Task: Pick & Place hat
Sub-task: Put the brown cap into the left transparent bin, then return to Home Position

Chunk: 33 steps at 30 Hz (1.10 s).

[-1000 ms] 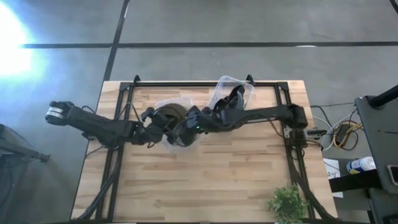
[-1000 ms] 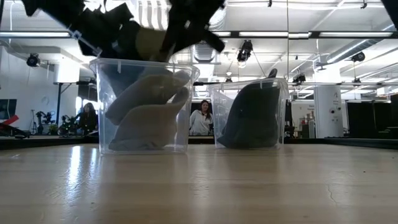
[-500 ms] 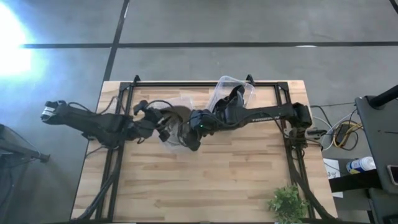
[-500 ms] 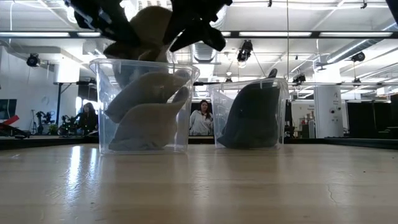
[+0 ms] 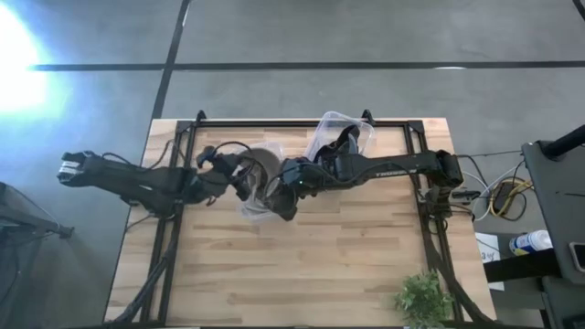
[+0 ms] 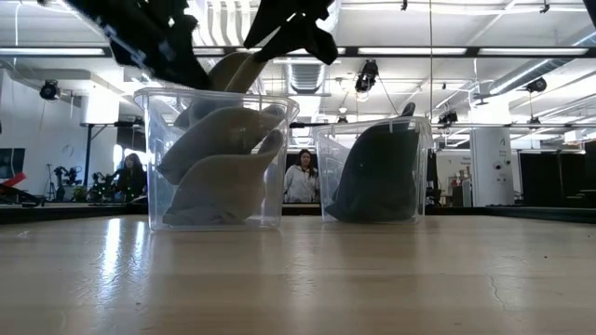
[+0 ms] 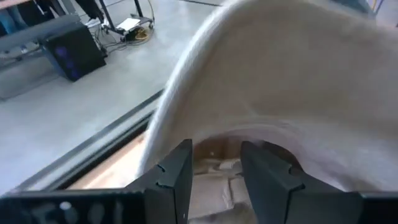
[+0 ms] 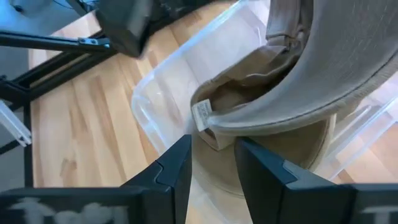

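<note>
Beige hat point(image 6: 228, 70) rests tilted at the rim of the clear bin point(image 6: 216, 158) holding other beige hats, let go by both arms: left gripper point(image 5: 239, 175) and right gripper point(image 5: 285, 183) each part open, with no fabric between the fingers. If one snags it while leaving, the cloth could drag and tip the light bin, or the brim could catch on the rim. Half a second ago the hat sat higher above the bin; it has come down.

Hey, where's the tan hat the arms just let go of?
In the low view the tan hat rests in the left bin, sticking up past its rim, between both grippers, over the tan hats already inside.
</note>
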Motion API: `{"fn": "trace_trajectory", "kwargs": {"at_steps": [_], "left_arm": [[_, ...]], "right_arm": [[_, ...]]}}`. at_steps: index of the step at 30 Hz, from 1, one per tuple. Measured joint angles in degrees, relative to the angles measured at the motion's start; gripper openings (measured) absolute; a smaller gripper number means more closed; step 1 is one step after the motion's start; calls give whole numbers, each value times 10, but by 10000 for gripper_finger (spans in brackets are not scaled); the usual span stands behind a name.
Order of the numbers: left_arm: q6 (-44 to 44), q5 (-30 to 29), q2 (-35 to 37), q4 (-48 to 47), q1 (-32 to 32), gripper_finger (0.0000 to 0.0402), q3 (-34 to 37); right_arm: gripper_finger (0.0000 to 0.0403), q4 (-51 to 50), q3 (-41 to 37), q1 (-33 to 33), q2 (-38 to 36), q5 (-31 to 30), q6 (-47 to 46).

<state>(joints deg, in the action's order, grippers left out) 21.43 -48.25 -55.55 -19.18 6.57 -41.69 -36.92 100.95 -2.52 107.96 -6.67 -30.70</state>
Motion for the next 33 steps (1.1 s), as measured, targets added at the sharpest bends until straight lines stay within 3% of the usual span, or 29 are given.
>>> {"fn": "trace_trajectory", "kwargs": {"at_steps": [4,8,12,17,22,29,33], "left_arm": [[-5,33,-20,134,-32,131,64],[1,87,-28,181,-45,131,95],[12,90,-15,165,-41,131,98],[15,116,23,88,-30,131,48],[32,222,63,-14,-26,131,-23],[58,384,121,-37,-25,131,-75],[52,413,167,-43,-16,131,-81]], "right_arm": [[114,-2,0,0,0,-2,0],[118,-22,0,-6,-15,-3,9],[122,-69,0,-12,-49,-8,13],[122,-114,-2,-17,-84,-10,16],[115,-124,-3,-23,-115,-9,52],[96,-135,-29,-19,-160,-9,86],[86,-137,-103,-17,-212,-13,74]]}}
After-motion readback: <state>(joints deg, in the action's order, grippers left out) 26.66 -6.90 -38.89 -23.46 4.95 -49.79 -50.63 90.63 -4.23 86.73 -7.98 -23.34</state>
